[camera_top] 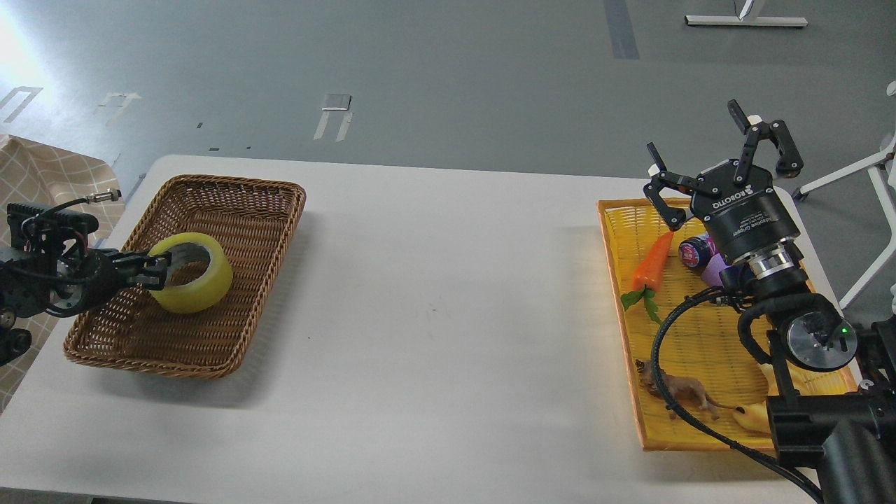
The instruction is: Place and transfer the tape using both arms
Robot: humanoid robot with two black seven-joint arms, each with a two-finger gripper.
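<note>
The tape (204,287), a wide yellow roll with a grey-white core, is in the brown wicker basket (231,183) on the table's left, tilted with its hole facing up and left. My left gripper (159,271) comes in from the left edge and is shut on the roll's left wall, one finger inside the hole. My right gripper (719,159), marked ROBOTIQ, is open and empty. It is held up above the far end of the yellow tray (633,392) on the right, far from the tape.
The yellow tray holds a toy carrot (652,260), a dark jar with a purple thing (696,252), a brown animal figure (682,392) and a yellow-cream toy (752,418). White tabletop (448,301) lies between basket and tray. A checked cloth (42,175) hangs at the left edge.
</note>
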